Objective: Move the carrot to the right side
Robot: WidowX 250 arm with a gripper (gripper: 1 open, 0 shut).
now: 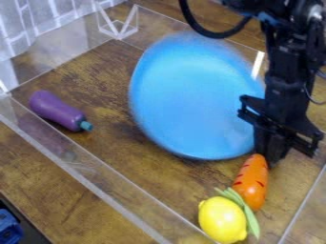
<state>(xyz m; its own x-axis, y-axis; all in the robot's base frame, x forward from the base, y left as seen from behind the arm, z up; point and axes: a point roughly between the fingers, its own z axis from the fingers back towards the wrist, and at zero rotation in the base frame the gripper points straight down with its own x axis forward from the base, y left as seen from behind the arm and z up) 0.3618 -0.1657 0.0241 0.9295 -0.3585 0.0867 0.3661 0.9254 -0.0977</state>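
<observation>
The carrot (pixel 253 179), small and orange with its green end pointing down, lies on the wooden table at the right, just below my gripper (pixel 283 152), its tip touching the fingertips. The gripper points down, with its fingers closed on the right rim of the blue plate (pixel 192 91). The plate is blurred and looks tipped up, its left side off the table. The fingertips partly blend with the plate's edge.
A yellow lemon (pixel 223 219) with a green leaf sits at the bottom, right next to the carrot. A purple eggplant (pixel 57 109) lies at the left. Clear plastic walls (pixel 76 157) fence the table.
</observation>
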